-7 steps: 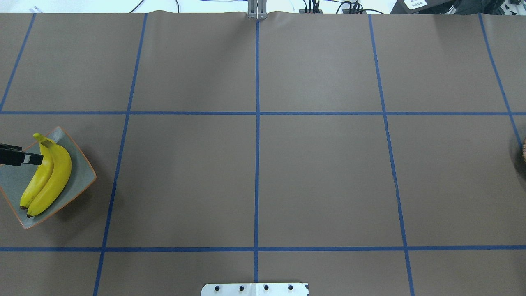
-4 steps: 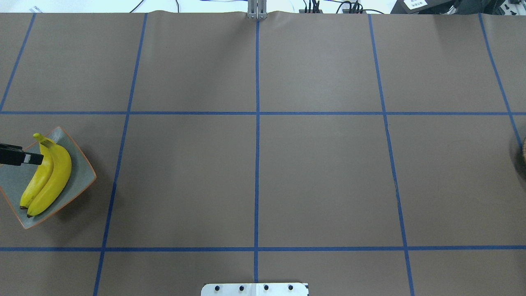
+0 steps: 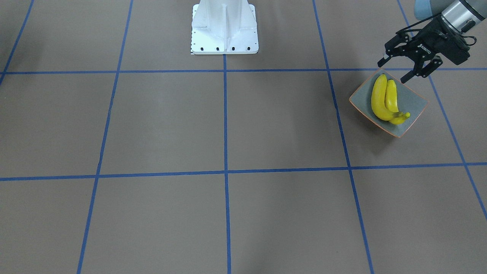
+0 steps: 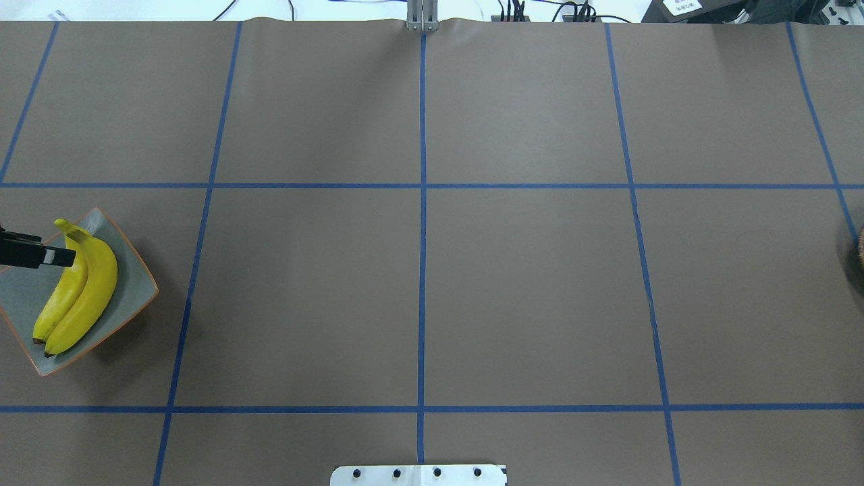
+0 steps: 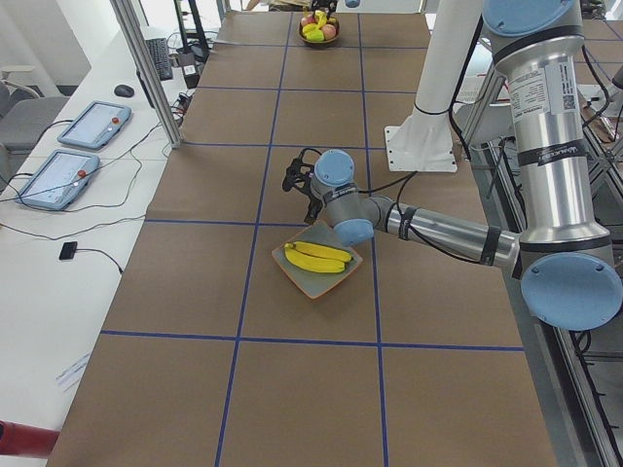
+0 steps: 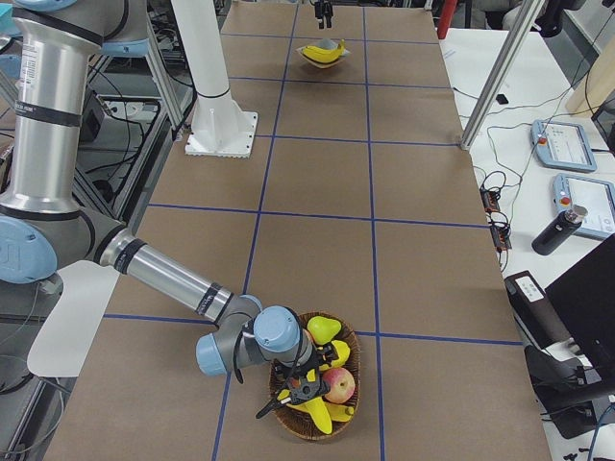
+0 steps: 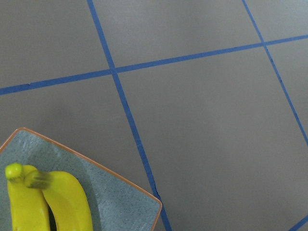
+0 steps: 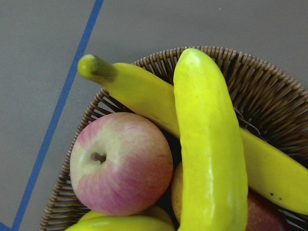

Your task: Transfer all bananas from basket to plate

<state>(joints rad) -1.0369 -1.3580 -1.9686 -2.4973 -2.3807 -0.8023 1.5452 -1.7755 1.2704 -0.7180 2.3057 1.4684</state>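
Long brown table w/ blue tape grid, shown from several cams. At the robot's left end, the plate [image 3: 416,99] is set on the table w/ two plated bananas [image 3: 379,99] laid side by side in it. They are touching, stems together at the corner away from the robot. The left gripper [image 3: 392,72] is held above the plate, clear of the fruit, jaws spread apart w/ nothing between them.

At the opposite end, well apart from the plate, the basket [image 8: 269,72] is found, w/ at least two bananas not yet moved. The top banana [image 8: 211,144] is laid over the rest. In the right wrist cam its long axis is seen running approx. top to bottom of the picture, one rounded end at the basket's rim. A second banana [image 8: 137,89] is passed under it on a diagonal, stem end pointed out over the rim at upper left. An apple [image 8: 120,161] is pressed against both. A yellow shape at the bottom edge can't be identified.

The right gripper [image 6: 288,394] is held directly over the basket, so the top banana is placed straight below it. The right arm is judged by far the nearer one. Its jaws are spread, though no fingers are shown in the wrist cam. A grasp across the top banana's middle, i.e. square to its long axis, is judged the coming step.
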